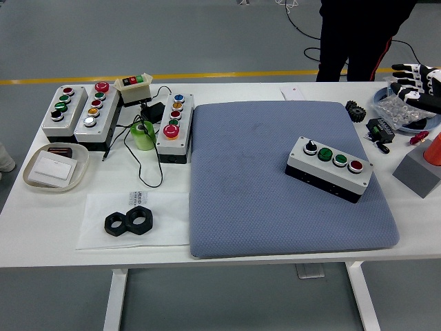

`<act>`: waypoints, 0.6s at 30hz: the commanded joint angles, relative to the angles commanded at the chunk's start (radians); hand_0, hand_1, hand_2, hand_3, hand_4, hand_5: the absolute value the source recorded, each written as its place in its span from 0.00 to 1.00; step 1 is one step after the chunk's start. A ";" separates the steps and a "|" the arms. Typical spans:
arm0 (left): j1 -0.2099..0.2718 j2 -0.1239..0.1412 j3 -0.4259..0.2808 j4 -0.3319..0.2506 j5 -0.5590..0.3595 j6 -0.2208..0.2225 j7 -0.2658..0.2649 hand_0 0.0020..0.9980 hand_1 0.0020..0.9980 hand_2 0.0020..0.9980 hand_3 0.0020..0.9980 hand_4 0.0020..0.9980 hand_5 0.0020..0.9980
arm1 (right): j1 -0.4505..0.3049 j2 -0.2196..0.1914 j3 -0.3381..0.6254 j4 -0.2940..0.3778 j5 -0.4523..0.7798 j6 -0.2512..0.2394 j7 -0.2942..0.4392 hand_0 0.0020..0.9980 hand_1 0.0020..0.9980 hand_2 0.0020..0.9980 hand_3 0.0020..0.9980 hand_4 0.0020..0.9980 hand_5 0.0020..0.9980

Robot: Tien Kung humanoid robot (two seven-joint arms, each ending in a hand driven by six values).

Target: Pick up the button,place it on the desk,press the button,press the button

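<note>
A grey button box (329, 167) with a black knob, two green buttons and a red button lies on the blue mat (275, 207), right of its middle. My right hand (411, 77) hovers at the far right edge, above the table's back right corner, fingers spread and holding nothing. It is well away from the box. My left hand is out of the picture.
Three more button boxes (175, 127) (95, 110) (62, 109) and a small switch (134, 85) stand back left, with a green tape roll (143, 134) and cables. A white dish (55, 167) and two black nuts (129, 222) lie left. A person (358, 34) stands behind. Small parts and a grey block (417, 172) sit right.
</note>
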 joint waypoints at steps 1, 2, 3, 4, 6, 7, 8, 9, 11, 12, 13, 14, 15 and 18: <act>-0.001 0.000 0.002 0.000 -0.003 0.001 0.000 0.74 0.92 0.99 0.94 0.61 1.00 | 0.001 0.000 0.001 -0.001 0.001 -0.001 0.000 0.93 0.89 0.87 0.86 0.63 0.52; -0.001 0.000 0.002 0.000 -0.004 0.001 0.000 0.74 0.92 0.99 0.94 0.61 1.00 | 0.002 -0.001 0.000 -0.002 0.000 0.000 0.000 0.93 0.89 0.87 0.86 0.61 0.51; -0.002 -0.001 0.002 0.000 -0.004 0.001 0.000 0.74 0.92 0.99 0.94 0.61 1.00 | 0.002 -0.001 0.000 -0.002 0.000 0.001 0.000 0.93 0.89 0.87 0.86 0.61 0.51; -0.002 -0.001 0.002 0.000 -0.005 0.001 0.000 0.74 0.92 0.99 0.94 0.61 1.00 | 0.002 -0.002 0.001 -0.003 0.000 0.000 0.000 0.93 0.89 0.87 0.86 0.61 0.51; -0.003 -0.001 0.002 0.000 -0.006 0.001 0.000 0.74 0.92 0.99 0.94 0.61 1.00 | 0.002 -0.003 0.003 -0.004 -0.003 0.002 -0.001 0.93 0.89 0.87 0.86 0.61 0.51; -0.003 -0.001 0.002 0.000 -0.006 0.001 0.000 0.74 0.92 0.99 0.94 0.61 1.00 | 0.002 -0.003 0.003 -0.004 -0.004 0.003 -0.001 0.93 0.89 0.87 0.86 0.61 0.51; -0.003 -0.002 0.002 0.000 -0.007 0.001 0.000 0.74 0.92 0.99 0.94 0.61 1.00 | 0.002 -0.003 0.005 -0.004 -0.001 0.003 0.000 0.94 0.89 0.87 0.86 0.63 0.48; -0.003 -0.002 0.001 0.000 -0.006 0.002 0.000 0.74 0.92 0.99 0.94 0.61 1.00 | 0.002 -0.003 0.006 -0.005 0.000 0.003 0.000 0.94 0.89 0.87 0.86 0.63 0.48; -0.003 -0.002 0.000 0.000 -0.005 0.001 0.000 0.74 0.92 0.99 0.94 0.61 1.00 | 0.003 -0.002 0.006 -0.005 0.000 0.003 0.000 0.94 0.89 0.87 0.86 0.63 0.48; -0.004 -0.002 -0.001 0.000 -0.004 0.001 0.000 0.74 0.92 0.99 0.94 0.61 1.00 | 0.002 -0.002 0.007 -0.005 0.000 0.003 -0.001 0.94 0.89 0.87 0.86 0.63 0.48; -0.004 -0.002 -0.001 0.000 -0.005 0.002 0.001 0.74 0.92 0.99 0.94 0.61 1.00 | 0.002 -0.002 0.007 -0.006 -0.002 0.003 -0.002 0.94 0.89 0.87 0.86 0.63 0.48; -0.004 -0.003 -0.001 0.000 -0.005 0.002 0.001 0.74 0.92 0.99 0.94 0.61 1.00 | 0.002 -0.002 0.007 -0.006 -0.002 0.003 -0.002 0.94 0.89 0.87 0.86 0.62 0.47; -0.005 -0.003 -0.001 0.000 -0.004 0.002 0.000 0.74 0.92 0.99 0.94 0.61 1.00 | 0.002 -0.002 0.007 -0.005 0.001 0.003 -0.002 0.94 0.89 0.87 0.86 0.62 0.47; -0.006 -0.003 -0.001 0.000 -0.005 0.002 0.000 0.74 0.92 0.99 0.94 0.61 1.00 | 0.003 -0.002 0.008 -0.007 -0.003 0.004 -0.002 0.94 0.89 0.87 0.86 0.62 0.47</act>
